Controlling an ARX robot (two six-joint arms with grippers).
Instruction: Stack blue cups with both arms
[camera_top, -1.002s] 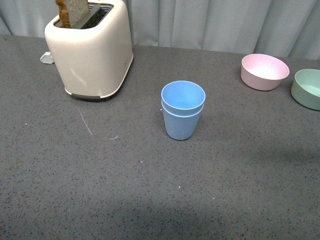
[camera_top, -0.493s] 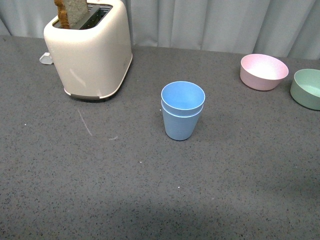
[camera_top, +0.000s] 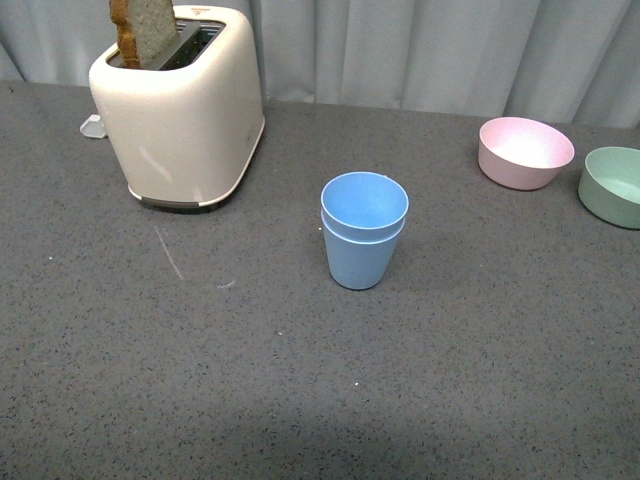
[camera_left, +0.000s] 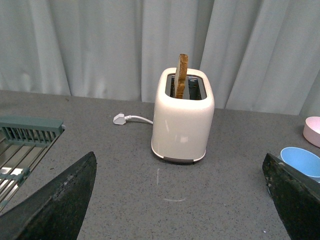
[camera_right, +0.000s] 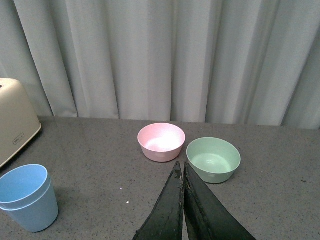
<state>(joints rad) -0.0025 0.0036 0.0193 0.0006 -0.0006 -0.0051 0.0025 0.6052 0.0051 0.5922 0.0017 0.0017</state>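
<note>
Two light-blue cups (camera_top: 364, 243) stand nested, one inside the other, upright near the middle of a dark grey speckled bench (camera_top: 300, 400), so the stacking itself looks finished and the arms appear to be clear of the work. Neither arm shows in the front view. In the left wrist view the left gripper (camera_left: 182, 200) is spread wide, its two dark fingers at either side of the picture with nothing between them. In the right wrist view the right gripper (camera_right: 183, 202) has its fingers pressed together and holds nothing. The next move probably calls only for keeping both arms clear of the stack. A cream toaster (camera_top: 180, 105) with a slice of bread (camera_top: 142, 25) standing in its slot sits toward the bench's far left corner. A pink bowl (camera_top: 525, 152) and a green bowl (camera_top: 612, 186) sit near the far right edge, well apart from the cups. Open bench surrounds the stack, widest along the near edge. A grey curtain (camera_top: 420, 45) hangs behind the far edge.
</note>
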